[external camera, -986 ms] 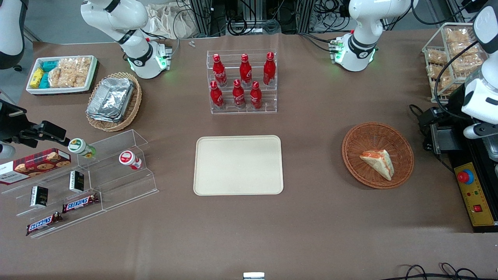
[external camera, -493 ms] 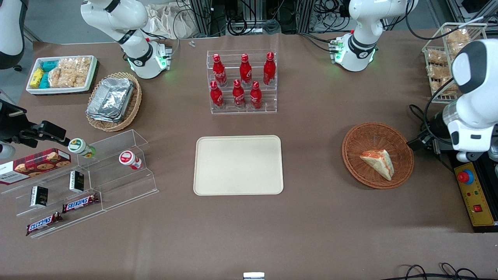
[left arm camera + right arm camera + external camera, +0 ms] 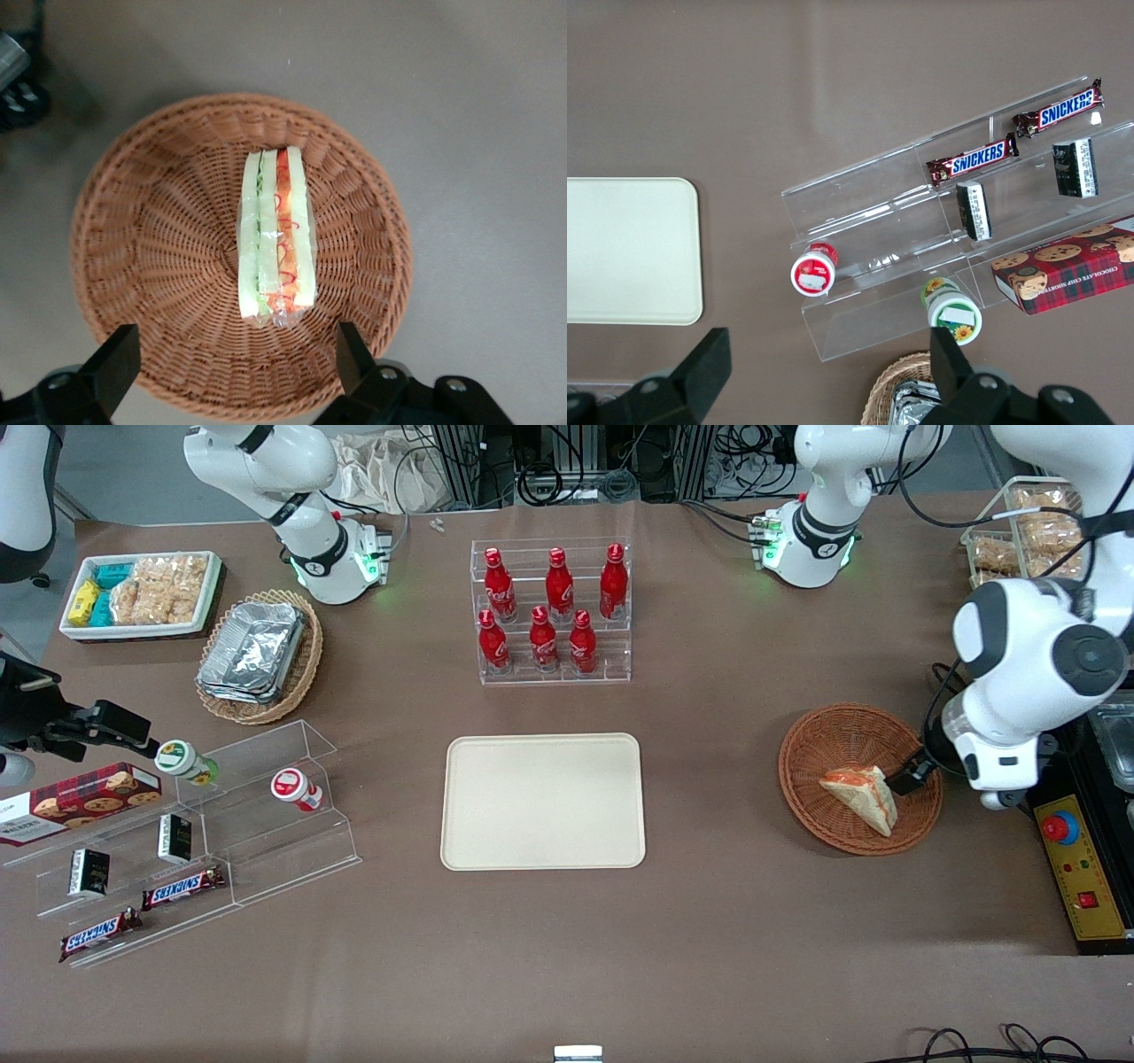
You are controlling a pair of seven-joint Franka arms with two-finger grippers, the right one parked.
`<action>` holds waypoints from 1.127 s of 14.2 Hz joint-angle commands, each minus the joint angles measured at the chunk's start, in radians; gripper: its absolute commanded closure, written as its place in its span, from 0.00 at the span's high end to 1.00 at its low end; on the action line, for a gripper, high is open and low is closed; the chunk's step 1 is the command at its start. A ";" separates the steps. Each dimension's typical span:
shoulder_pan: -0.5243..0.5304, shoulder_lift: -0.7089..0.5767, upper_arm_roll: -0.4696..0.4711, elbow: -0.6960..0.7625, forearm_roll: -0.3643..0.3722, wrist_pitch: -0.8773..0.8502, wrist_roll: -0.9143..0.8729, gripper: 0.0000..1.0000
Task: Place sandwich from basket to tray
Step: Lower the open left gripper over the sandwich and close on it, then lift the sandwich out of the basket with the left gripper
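The sandwich (image 3: 861, 797) (image 3: 276, 235), a wrapped pale wedge with orange-red and green layers, lies in the round reddish-brown wicker basket (image 3: 824, 744) (image 3: 159, 230). My left gripper (image 3: 912, 775) (image 3: 232, 363) hovers above the basket's rim on the working arm's side. It is open wide with nothing between its fingers. In the left wrist view the sandwich's narrow end lies just ahead of the gap, apart from both fingers. The cream tray (image 3: 542, 801) (image 3: 629, 248) sits bare at the table's middle, toward the parked arm's end from the basket.
A rack of red bottles (image 3: 551, 611) stands farther from the front camera than the tray. A wire rack of bagged snacks (image 3: 1028, 540) and a yellow control box (image 3: 1076, 868) flank the working arm. Acrylic shelves (image 3: 195, 824), a foil-filled tan basket (image 3: 259, 655) and a white bin (image 3: 142, 593) lie toward the parked arm's end.
The left arm has swung in from the table's working end, and its gripper has come over the basket's rim next to the sandwich. The sandwich and basket have not moved.
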 commanded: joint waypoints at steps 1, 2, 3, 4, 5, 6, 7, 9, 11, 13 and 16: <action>-0.001 0.002 -0.006 -0.051 0.007 0.081 -0.048 0.99; -0.001 0.013 -0.006 -0.053 0.008 0.094 -0.049 0.99; -0.004 0.021 -0.006 -0.053 0.008 0.107 -0.051 0.99; -0.004 0.031 -0.006 -0.059 0.008 0.124 -0.051 0.99; -0.004 0.041 -0.006 -0.067 0.008 0.143 -0.052 0.99; -0.004 0.056 -0.006 -0.067 0.008 0.152 -0.055 0.99; -0.004 0.071 -0.006 -0.068 0.008 0.166 -0.065 0.99; -0.004 0.084 -0.006 -0.085 0.008 0.195 -0.072 0.99; -0.004 0.090 -0.006 -0.114 0.008 0.227 -0.074 0.99; -0.004 0.082 -0.008 -0.174 0.008 0.285 -0.074 0.99; -0.004 0.091 -0.008 -0.199 0.008 0.328 -0.074 0.99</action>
